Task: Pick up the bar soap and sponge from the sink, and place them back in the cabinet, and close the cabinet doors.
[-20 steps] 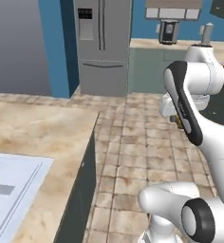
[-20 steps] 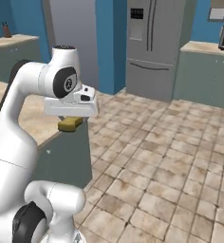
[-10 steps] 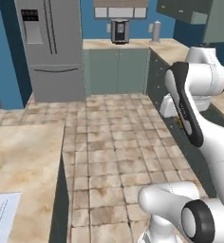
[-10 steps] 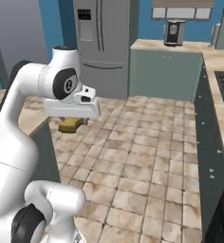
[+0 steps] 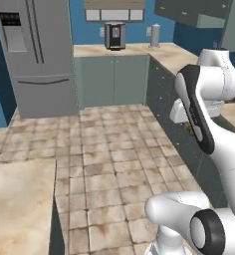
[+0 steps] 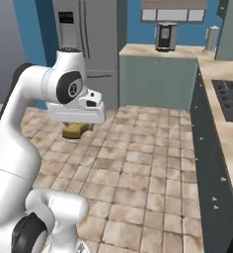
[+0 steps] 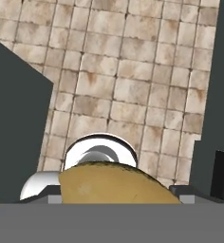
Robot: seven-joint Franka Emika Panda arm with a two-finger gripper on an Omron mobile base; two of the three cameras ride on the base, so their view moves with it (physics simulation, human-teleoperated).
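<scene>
Sponge [image 7: 115, 184] fills near edge of hand view, carried under gripper [image 6: 77, 129], apparently clamped, though fingertips hidden. Keep grip firm, wrist level while base turns toward cabinet. Right base view shows sponge clear above tiled floor [image 6: 138, 163]; left base view shows far coffee maker [image 5: 114, 36], fridge [image 5: 37, 55].

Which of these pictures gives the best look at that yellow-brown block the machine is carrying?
The hand view: the sponge sits large and close, right at the jaws. The right base view shows it small, hanging under the white hand above the floor tiles. In the left base view just a sliver peeks out beside the arm.
</scene>
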